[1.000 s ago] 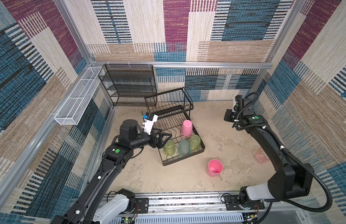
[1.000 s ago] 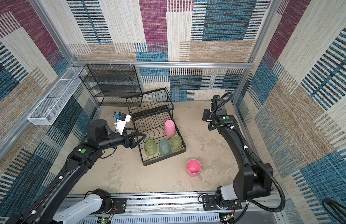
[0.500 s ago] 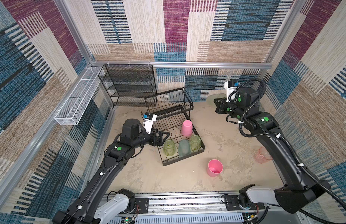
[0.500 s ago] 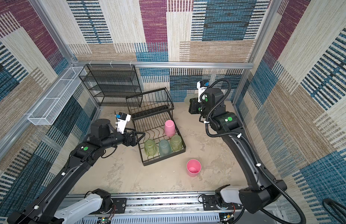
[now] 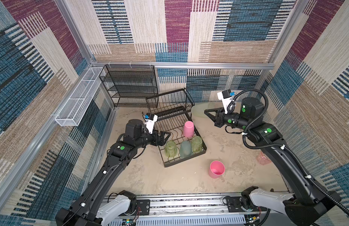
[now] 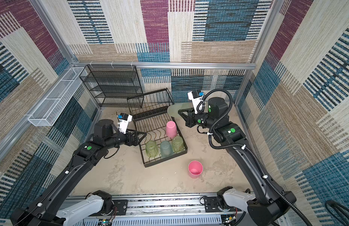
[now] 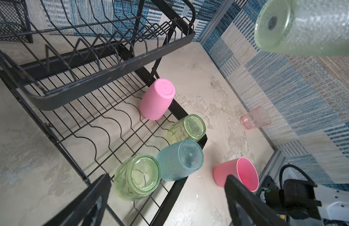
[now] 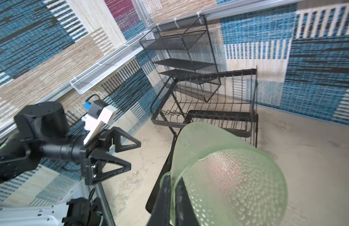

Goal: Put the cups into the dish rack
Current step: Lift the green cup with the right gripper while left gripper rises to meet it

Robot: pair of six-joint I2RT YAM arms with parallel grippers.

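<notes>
Cups [image 5: 188, 129]: four upside down on dish rack [image 7: 115, 71] lower tier; yellow-green cup [image 8: 228, 176] pinched by right hand [image 5: 207, 113]; left hand [image 8: 135, 155] spread, empty.

Black fine-mesh shelf unit [image 5: 130, 86] stands upright in the back left corner against the back wall, several tiers visible in both top views. Long white mesh trough [image 5: 77, 99] is mounted along the left wall, its far end just beside the shelf unit. Aluminium rail [image 5: 189, 65] crosses the back wall. Walls [image 5: 175, 25]: woven patches in blue, maroon and beige. Tabletop [image 5: 160, 182]: mottled beige.
</notes>
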